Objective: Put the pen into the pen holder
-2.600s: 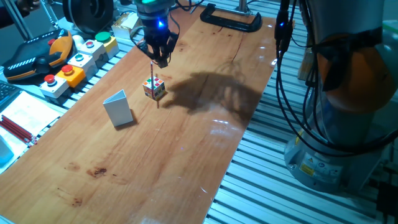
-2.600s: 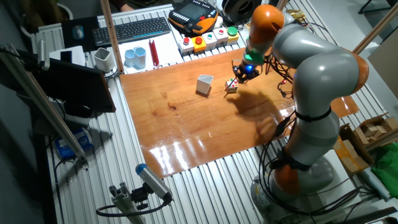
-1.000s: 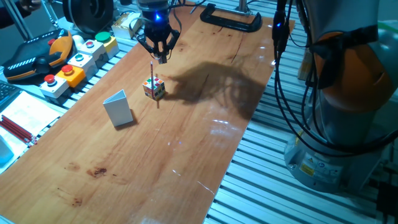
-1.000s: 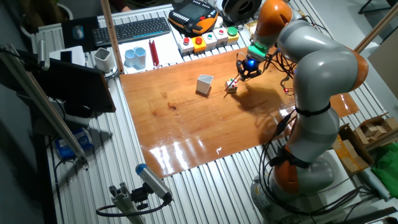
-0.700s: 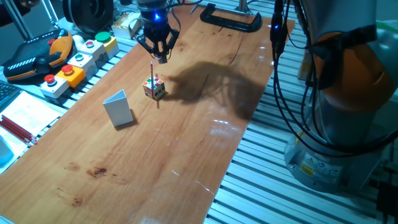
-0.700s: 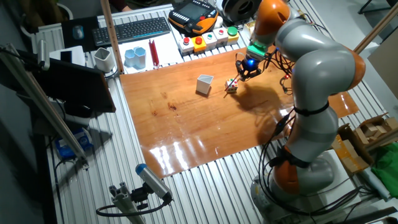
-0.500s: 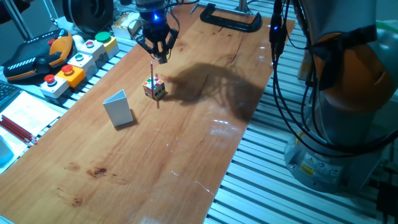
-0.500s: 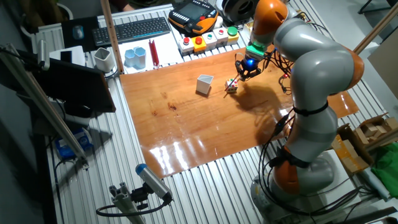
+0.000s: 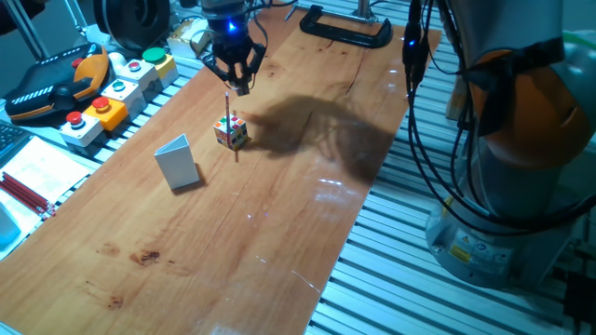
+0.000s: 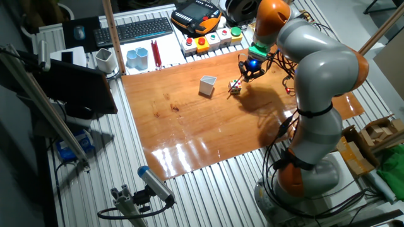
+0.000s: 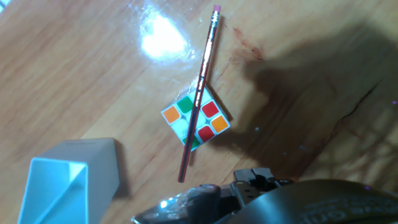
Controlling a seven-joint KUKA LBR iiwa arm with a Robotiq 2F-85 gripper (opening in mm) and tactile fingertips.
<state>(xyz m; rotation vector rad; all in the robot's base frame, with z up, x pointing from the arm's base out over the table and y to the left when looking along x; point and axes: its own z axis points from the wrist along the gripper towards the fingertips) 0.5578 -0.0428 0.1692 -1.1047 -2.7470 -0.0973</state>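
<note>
The pincer (image 9: 238, 86) hangs in the air above the wooden table (image 9: 279, 214), with a blue light glowing on the hand. It holds nothing. Its fingers look close together, but I cannot tell if they are fully shut or a little open.

Below the pincer is the pen (image 9: 228, 113). It is a thin reddish stick with a pink end. It lies flat across the top of a small cube (image 9: 231, 132) with many colours. The pen is well below the pincer's tips, with a clear gap between them. In the hand view the pen (image 11: 198, 93) lies across the top of the cube (image 11: 195, 122), and its far end points away from the hand.

A bit farther from the pincer, past the cube, stands the pen holder (image 9: 177, 162). It is a pale grey box with a slanted top. It is near the cube but does not touch it. In the hand view its open top (image 11: 59, 185) can be seen.

Off to the side of the pincer, beyond the table edge, sit boxes with red and green buttons (image 9: 112, 88).
</note>
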